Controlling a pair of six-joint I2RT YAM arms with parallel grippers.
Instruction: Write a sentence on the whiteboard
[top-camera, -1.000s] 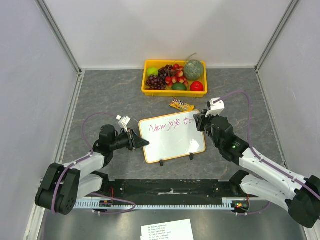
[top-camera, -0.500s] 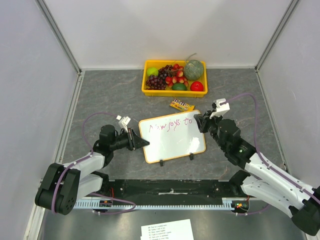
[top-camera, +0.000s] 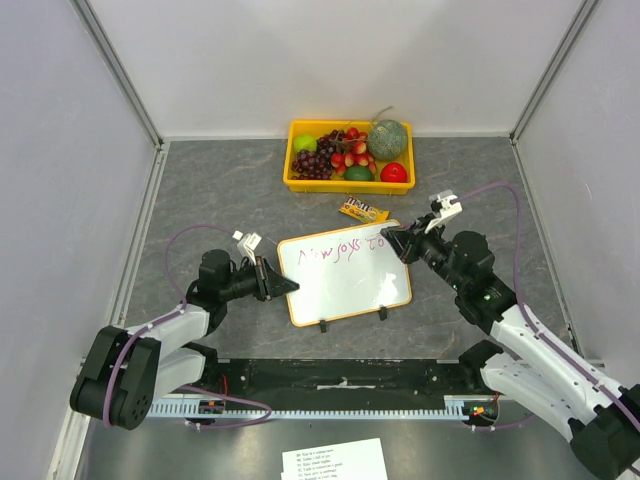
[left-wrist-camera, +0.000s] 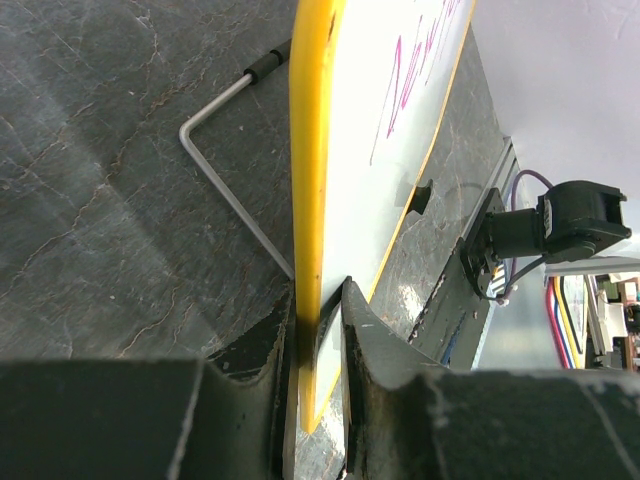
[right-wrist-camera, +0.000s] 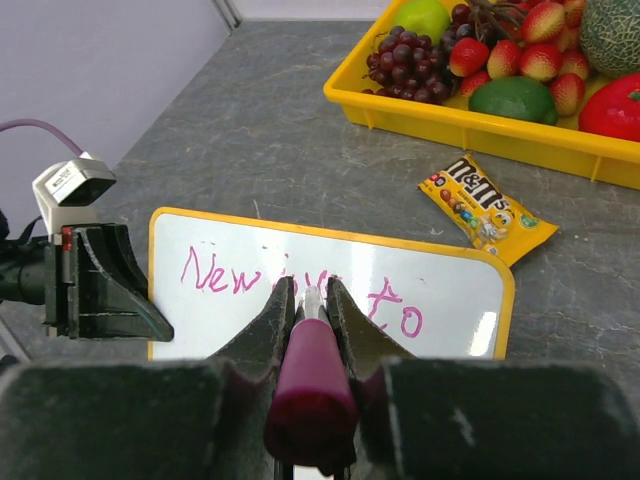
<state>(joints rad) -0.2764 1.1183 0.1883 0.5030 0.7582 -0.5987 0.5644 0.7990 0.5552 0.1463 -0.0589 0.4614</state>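
Observation:
The whiteboard (top-camera: 345, 275), white with an orange-yellow frame, stands tilted on the grey table. Pink-purple lettering (top-camera: 345, 250) along its top reads "New joys to"; it also shows in the right wrist view (right-wrist-camera: 215, 275). My left gripper (top-camera: 281, 283) is shut on the board's left edge; in the left wrist view the frame (left-wrist-camera: 310, 200) sits clamped between the fingers. My right gripper (top-camera: 390, 238) is shut on a pink marker (right-wrist-camera: 310, 380), held at the board's upper right, above the word "to" (right-wrist-camera: 395, 310). The marker tip is hidden between the fingers.
A yellow tray (top-camera: 349, 183) of fruit stands at the back centre. A candy packet (top-camera: 363, 210) lies just behind the board. A bent metal wire stand (left-wrist-camera: 225, 170) shows behind the board. A printed paper sheet (top-camera: 335, 462) lies at the near edge.
My right gripper has swung its wrist rightward and lifted back from the board surface near "to". The left gripper and the board have not moved.

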